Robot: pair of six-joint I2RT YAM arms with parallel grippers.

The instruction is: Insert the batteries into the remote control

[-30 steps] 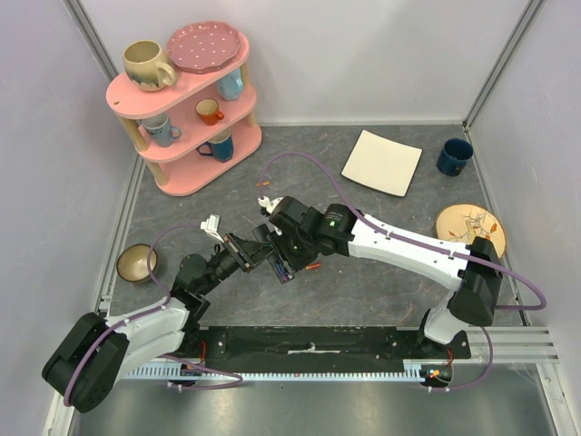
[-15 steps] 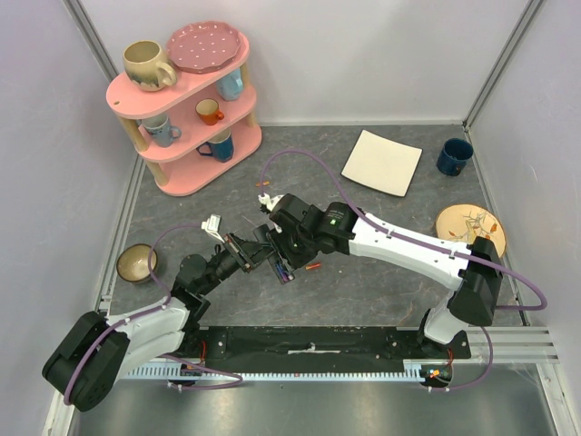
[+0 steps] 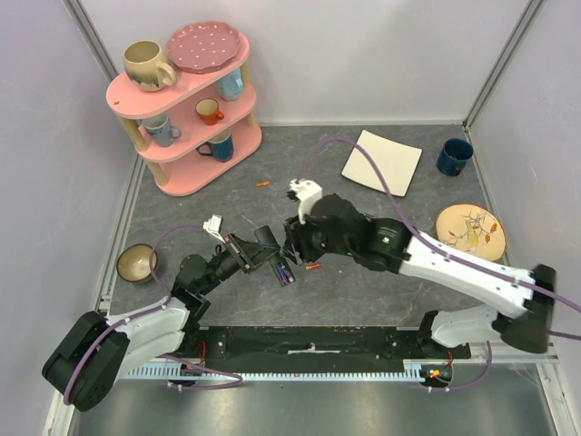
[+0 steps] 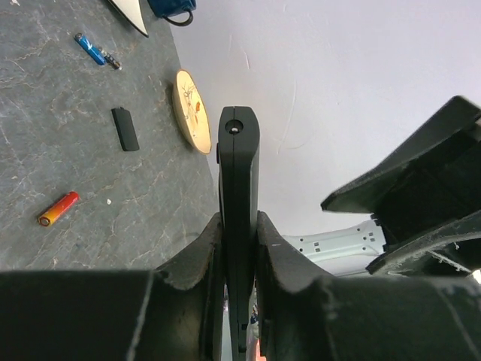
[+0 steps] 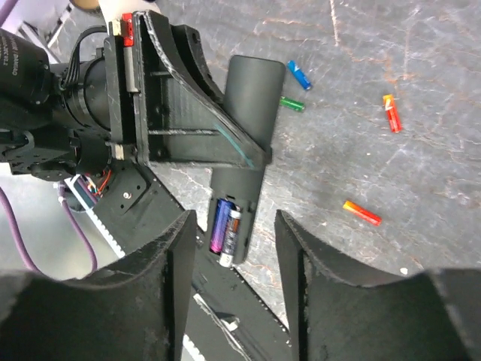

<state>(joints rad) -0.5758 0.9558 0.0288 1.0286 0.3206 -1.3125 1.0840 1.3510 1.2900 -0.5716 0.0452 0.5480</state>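
- Left hand (image 4: pixel 239 229): clamped on remote (image 4: pixel 238 165), held edge-up.
- Right hand (image 5: pixel 233 224): open, over two batteries (image 5: pixel 225 230) in recess.
- Desk (image 5: pixel 440 158): several loose batteries (image 5: pixel 362 213).

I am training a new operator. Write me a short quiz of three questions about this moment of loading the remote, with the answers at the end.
1. True or false: the left end effector is shut on the remote control.
2. How many batteries lie inside the remote control? A) one B) two C) four
3. Fill in: the open right end effector holds ____.
Key: 1 true; 2 B; 3 nothing.
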